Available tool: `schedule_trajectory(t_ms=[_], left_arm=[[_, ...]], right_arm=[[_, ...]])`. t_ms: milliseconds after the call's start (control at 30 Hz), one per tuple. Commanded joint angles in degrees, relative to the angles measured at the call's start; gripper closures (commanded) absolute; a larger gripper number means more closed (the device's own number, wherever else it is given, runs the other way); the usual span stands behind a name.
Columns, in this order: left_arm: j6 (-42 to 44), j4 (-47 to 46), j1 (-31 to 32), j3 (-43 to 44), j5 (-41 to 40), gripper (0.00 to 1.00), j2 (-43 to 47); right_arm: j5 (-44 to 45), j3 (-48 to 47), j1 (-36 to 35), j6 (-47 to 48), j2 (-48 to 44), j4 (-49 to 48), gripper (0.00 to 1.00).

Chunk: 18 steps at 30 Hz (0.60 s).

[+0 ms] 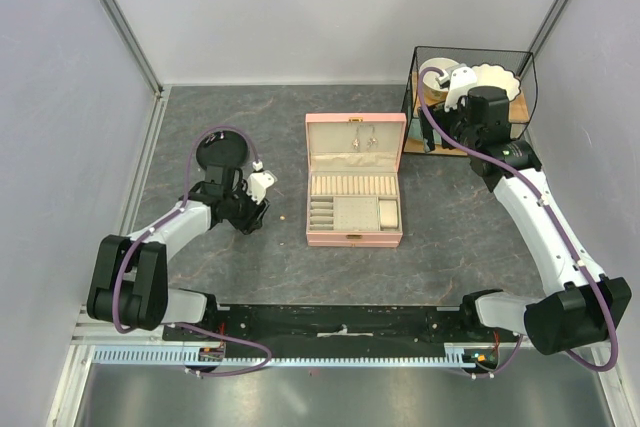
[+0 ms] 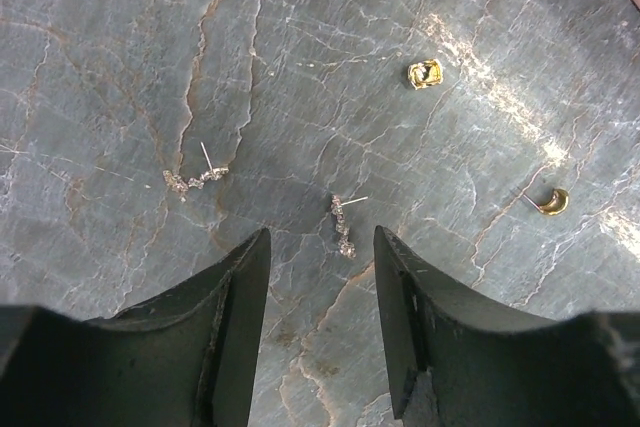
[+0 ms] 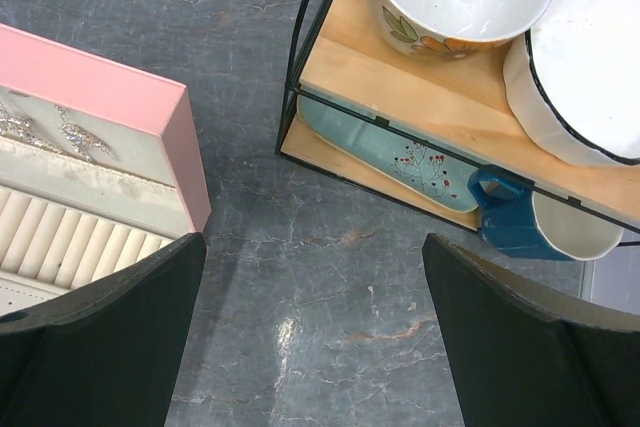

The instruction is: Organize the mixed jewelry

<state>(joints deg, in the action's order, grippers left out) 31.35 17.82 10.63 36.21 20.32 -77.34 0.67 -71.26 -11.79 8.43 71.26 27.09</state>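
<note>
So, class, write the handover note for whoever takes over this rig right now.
left gripper: jaws open, empty, low over the table, with a pale stud earring just ahead of the gap.
right gripper: jaws open, empty, between the pink box and the wire rack.
Also loose on the table: second pale earring, gold square piece, gold crescent earring.
Done: silvery leaf pieces sit in the open box's lid.
Left: probably all four loose pieces need boxing.
</note>
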Motion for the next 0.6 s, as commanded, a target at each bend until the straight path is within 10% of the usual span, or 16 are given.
schedule_trajectory(t_ms=[0, 567], left_arm=[[0.46, -2.53, 0.35, 1.32, -0.89, 0.47, -0.27], [1.43, -3.85, 1.14, 0.62, -2.82, 0.53, -1.85]], right_arm=[[-0.58, 0.16, -0.07, 0.54, 0.01, -1.25, 0.02], [-0.40, 0.07, -0.16, 0.45, 0.01, -1.43, 0.02]])
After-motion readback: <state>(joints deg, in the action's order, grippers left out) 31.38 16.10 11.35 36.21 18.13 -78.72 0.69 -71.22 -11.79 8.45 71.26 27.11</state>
